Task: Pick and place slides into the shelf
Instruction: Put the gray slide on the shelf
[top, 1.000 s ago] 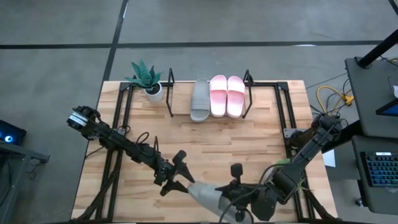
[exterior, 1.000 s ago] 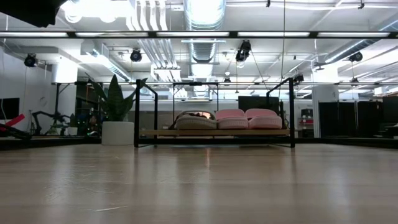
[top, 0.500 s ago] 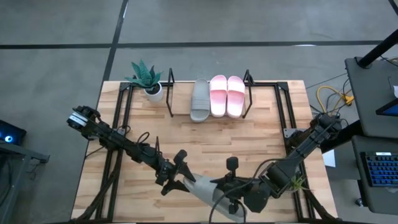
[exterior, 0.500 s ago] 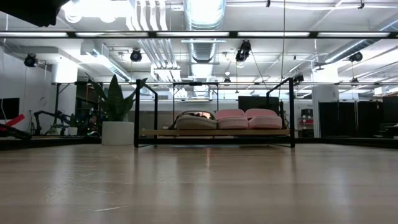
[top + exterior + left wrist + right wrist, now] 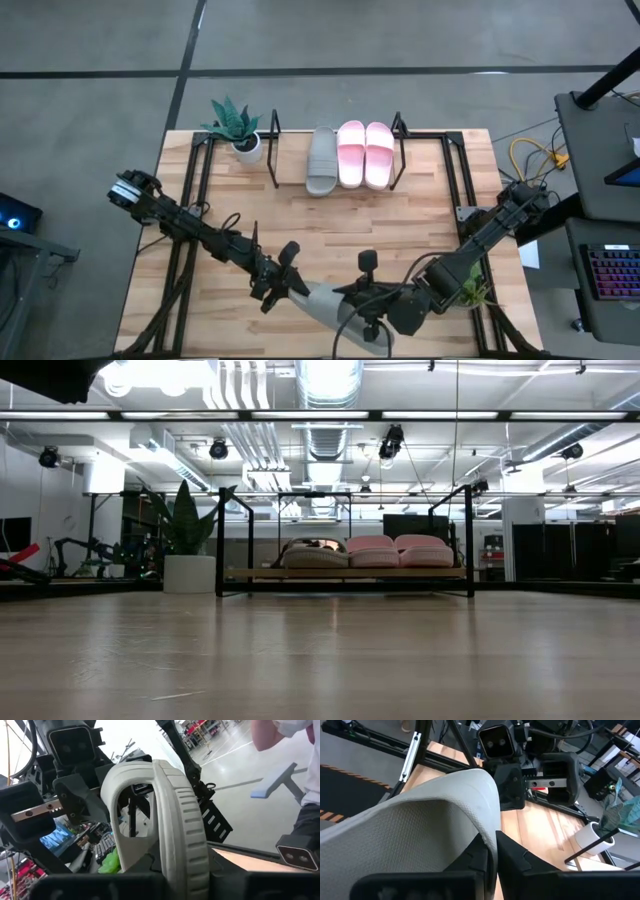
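Note:
A grey-green slide hangs between my two grippers near the table's front edge. My left gripper is shut on its left end and my right gripper on its strap. The left wrist view shows the slide turned on edge, its strap arching to one side. On the shelf at the far edge lie a second grey-green slide and two pale pink slides, soles on its board. The low view shows the shelf with these three and a potted plant. My left gripper pinches the sole of the grey-green slide between its two fingers, near the strap, coming level from the table's left. The sole stands on edge in the jaws. My right gripper pinches the strap's edge between its two fingers, coming from the table's right. Its own fingers hide how far back the edge reaches.
A potted plant stands at the shelf's left end. Black arm-mount frames run along both sides of the table. A small green thing lies beside the right arm. Bare wood lies between the shelf and the grippers.
My right gripper has carried the grey-green slide toward the table's left and a little toward its far edge. The slide's left end now sits in my left gripper, which has stayed where it was.

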Motion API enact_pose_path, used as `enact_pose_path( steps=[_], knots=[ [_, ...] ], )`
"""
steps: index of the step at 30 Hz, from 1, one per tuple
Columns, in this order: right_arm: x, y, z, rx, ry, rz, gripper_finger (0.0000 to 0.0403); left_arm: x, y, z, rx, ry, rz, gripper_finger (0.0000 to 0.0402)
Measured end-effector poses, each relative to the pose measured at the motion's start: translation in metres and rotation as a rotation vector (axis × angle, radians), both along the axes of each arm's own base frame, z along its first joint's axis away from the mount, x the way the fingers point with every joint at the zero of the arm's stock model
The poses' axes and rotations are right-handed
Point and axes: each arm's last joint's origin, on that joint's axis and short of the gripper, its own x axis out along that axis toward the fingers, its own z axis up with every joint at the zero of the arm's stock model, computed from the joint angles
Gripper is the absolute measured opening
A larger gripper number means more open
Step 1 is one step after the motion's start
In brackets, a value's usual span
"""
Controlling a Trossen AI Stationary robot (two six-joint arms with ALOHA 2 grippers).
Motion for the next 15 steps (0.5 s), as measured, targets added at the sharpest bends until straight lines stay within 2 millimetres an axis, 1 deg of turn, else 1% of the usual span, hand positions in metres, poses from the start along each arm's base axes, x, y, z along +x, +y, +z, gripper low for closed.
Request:
enact_pose_path(
  steps=[8, 15],
  knots=[
    [-0.004, -0.001, 0.002, -0.011, 0.007, 0.001, 0.004, 0.0, 0.002, -0.002, 0.002, 0.007, 0.089, 0.0012],
    [-0.022, -0.006, 0.018, -0.023, 0.022, 0.02, 0.0048, 0.0, 0.004, -0.002, -0.008, 0.012, 0.178, 0.001]
  ],
)
